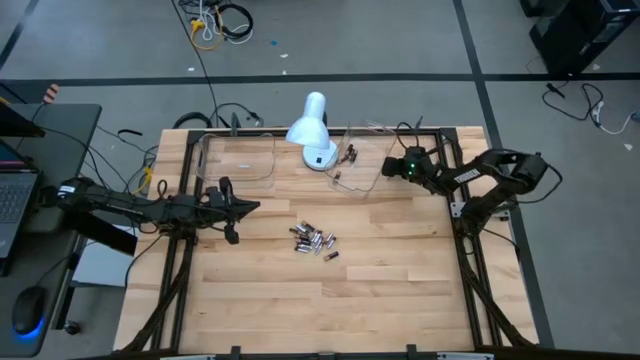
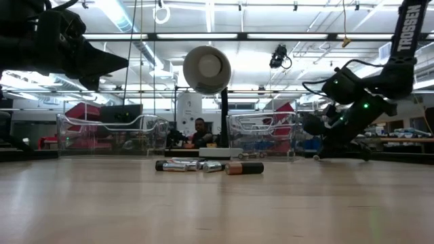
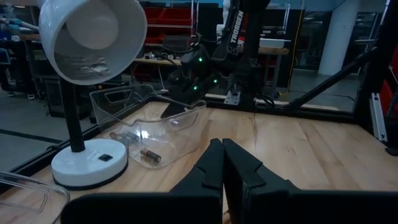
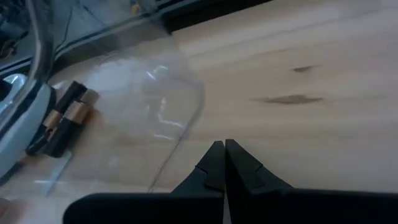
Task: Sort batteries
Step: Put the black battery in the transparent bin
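Note:
Several loose batteries (image 1: 315, 240) lie in a small heap on the wood near the table's middle, dark and silvery ones side by side (image 2: 203, 165). A few dark batteries with coppery ends (image 4: 62, 118) lie inside the clear right tray (image 1: 362, 165). My left gripper (image 1: 255, 207) hangs shut above the table, left of the heap; its tips (image 3: 222, 148) point toward the lamp and tray. My right gripper (image 1: 388, 168) is shut at the right tray's right rim, its tips (image 4: 224, 148) just outside the clear wall.
A white desk lamp (image 1: 313, 130) stands between the clear left tray (image 1: 240, 155) and the right tray, near the far edge. Bare wood stretches from the heap to the near edge. A person (image 2: 199, 132) sits in the room beyond the table.

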